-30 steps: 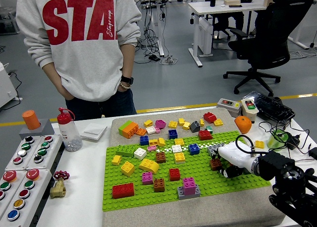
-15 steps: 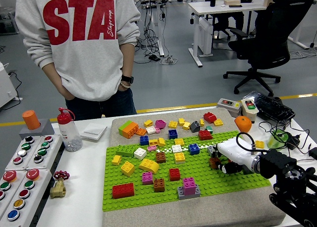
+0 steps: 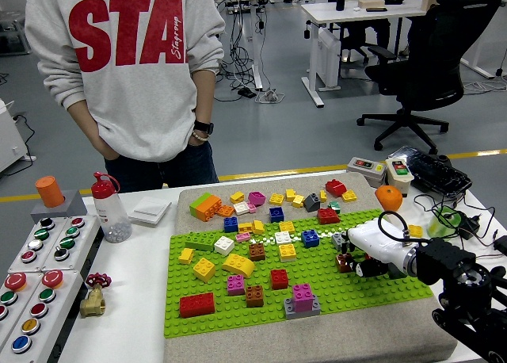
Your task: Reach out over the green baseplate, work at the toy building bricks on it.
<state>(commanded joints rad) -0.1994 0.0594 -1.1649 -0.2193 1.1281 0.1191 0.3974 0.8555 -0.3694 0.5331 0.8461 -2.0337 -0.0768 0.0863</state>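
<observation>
On the far left of the white table point(image 3: 135, 299) sits a box of colored buttons point(image 3: 36, 280), with a brass valve point(image 3: 93, 294) next to it and a clear bottle with a red cap point(image 3: 108, 207) behind. A person in a gray sweatshirt point(image 3: 127, 62) stands at the far side, both hands tucked in pockets.

In the middle lies the green baseplate point(image 3: 238, 303). Its long side runs left to right across the table. Bricks stand on it: a red brick point(image 3: 196, 303) near the front left, a pink and gray stack point(image 3: 302, 299) farther right, and more loose bricks on the gray mat behind.

At the right end of the baseplate is my right hand point(image 3: 372, 252), white, coming in from the right. My fingers are curled down around a small dark brown brick point(image 3: 344, 261). The brick sits on the plate, touching my fingers.

Since a moment ago my hand has barely moved. It sits a tiny bit more to the left than a second ago. The bricks have stayed where they were.
</observation>
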